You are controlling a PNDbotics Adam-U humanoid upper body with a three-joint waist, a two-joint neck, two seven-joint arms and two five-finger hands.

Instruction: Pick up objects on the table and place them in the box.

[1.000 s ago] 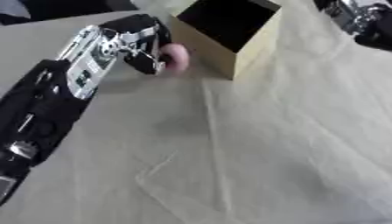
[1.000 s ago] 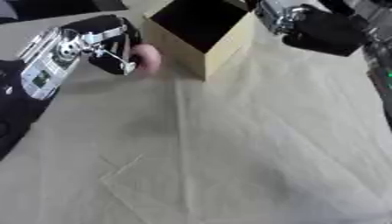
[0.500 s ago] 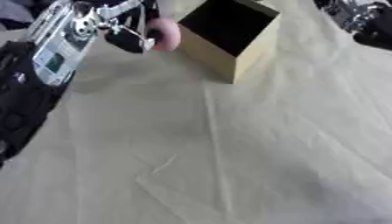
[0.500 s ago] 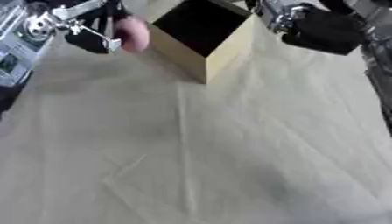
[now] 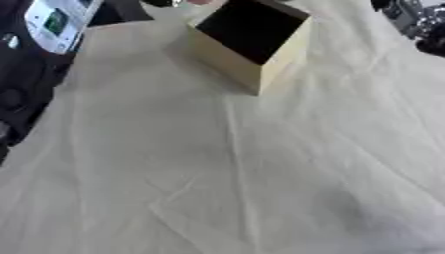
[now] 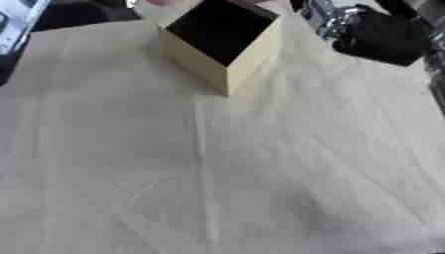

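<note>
A tan open box (image 5: 252,44) with a dark inside stands at the far middle of the cloth-covered table. A sliver of a pink object (image 5: 201,1) shows at the picture's top edge, just beyond the box's far left rim. My left hand (image 5: 159,2) is almost cut off there, still carrying the pink object; its forearm (image 5: 52,20) runs down the left side. My right hand (image 6: 374,34), black and silver, hovers at the upper right, beside the box and apart from it.
A creased beige cloth (image 5: 243,163) covers the table from the box to the near edge. A dark shape (image 6: 83,10) lies beyond the cloth at the far left.
My left arm has lifted the pink object up and away, from beside the box's left wall to the top edge above its far rim. The right hand has stayed put.
</note>
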